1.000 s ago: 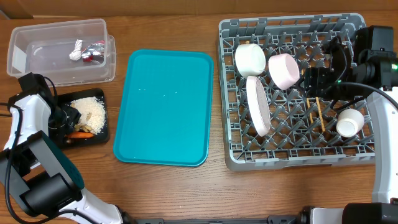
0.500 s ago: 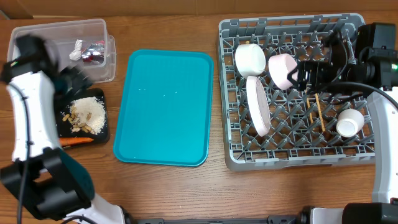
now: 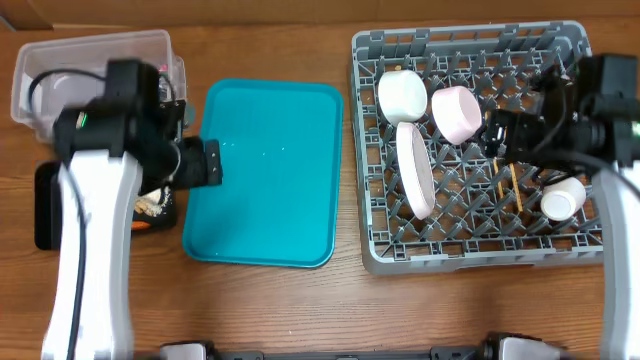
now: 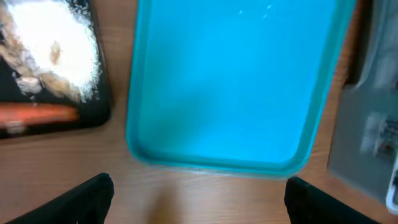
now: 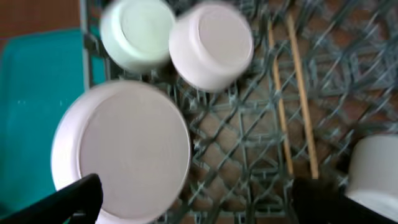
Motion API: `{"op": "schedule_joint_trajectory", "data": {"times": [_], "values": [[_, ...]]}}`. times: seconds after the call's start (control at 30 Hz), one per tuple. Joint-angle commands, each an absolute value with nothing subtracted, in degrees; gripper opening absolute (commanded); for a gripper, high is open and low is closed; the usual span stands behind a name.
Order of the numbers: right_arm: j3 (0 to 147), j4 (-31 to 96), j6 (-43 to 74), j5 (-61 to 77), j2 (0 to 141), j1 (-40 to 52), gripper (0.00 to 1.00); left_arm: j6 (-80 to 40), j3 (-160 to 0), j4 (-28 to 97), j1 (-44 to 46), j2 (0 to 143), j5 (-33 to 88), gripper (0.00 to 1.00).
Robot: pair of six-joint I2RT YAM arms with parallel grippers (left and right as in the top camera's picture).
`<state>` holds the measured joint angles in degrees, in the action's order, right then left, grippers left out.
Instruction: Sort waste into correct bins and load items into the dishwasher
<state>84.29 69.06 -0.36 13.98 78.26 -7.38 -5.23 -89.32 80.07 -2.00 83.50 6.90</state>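
Jaws on both grippers stand wide apart with nothing between them. Left gripper (image 4: 199, 185) hangs over the edge of the large teal rectangular tray (image 4: 236, 81). Beside that, the shallow black rectangular plastic tray (image 4: 104, 102) holds beige crumbs (image 4: 59, 46) and a small orange carrot (image 4: 37, 113). The left arm covers much of the clear plastic rectangular tub (image 3: 50, 70), so its contents cannot be told. Right gripper (image 5: 196, 183) hovers above the large square grey plastic dish rack (image 3: 470, 250). The rack holds a round white bowl, a round light pink bowl, a round white plate (image 5: 121, 149) on edge, thin wooden chopsticks (image 5: 302, 96) on the lattice, and a small white cup (image 5: 373, 168).
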Motion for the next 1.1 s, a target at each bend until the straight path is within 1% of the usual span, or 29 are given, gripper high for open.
{"op": "schedule_joint_trajectory", "data": {"times": [0.0, 0.03, 0.07, 0.17, 0.27, 0.4, 0.47, 1.07], "values": [[76.0, 61.8, -0.1, 10.4, 63.9, -7.2, 1.0, -3.1, -77.5, 70.9, -2.2, 66.7, 7.1, 0.91], [73.6, 60.2, -0.1, 9.5, 61.1, -7.2, 1.0, -3.2, -74.8, 68.6, -2.2, 63.2, 7.0, 0.97], [68.5, 57.5, -0.1, 8.1, 55.3, -7.2, 1.0, -4.0, -69.5, 64.8, -2.2, 56.5, 7.0, 1.0], [61.8, 56.7, 0.1, 6.5, 47.9, -7.2, 1.0, -4.5, -63.3, 62.3, -2.2, 48.4, 7.1, 1.0], [58.4, 59.4, 0.1, 5.4, 44.2, -7.2, 1.0, -4.6, -60.4, 62.2, -2.2, 44.5, 7.1, 1.0], [58.3, 65.9, 0.1, 5.4, 44.3, -7.2, 1.0, -5.1, -60.2, 62.7, -2.2, 44.2, 7.1, 1.0], [58.3, 67.2, 0.1, 5.4, 44.7, -7.2, 1.0, -5.1, -60.2, 62.8, -2.2, 44.4, 7.1, 1.0], [58.2, 67.2, 0.1, 5.4, 43.7, -7.0, 1.0, -5.1, -60.2, 63.0, -2.2, 45.0, 7.1, 1.0]]}}
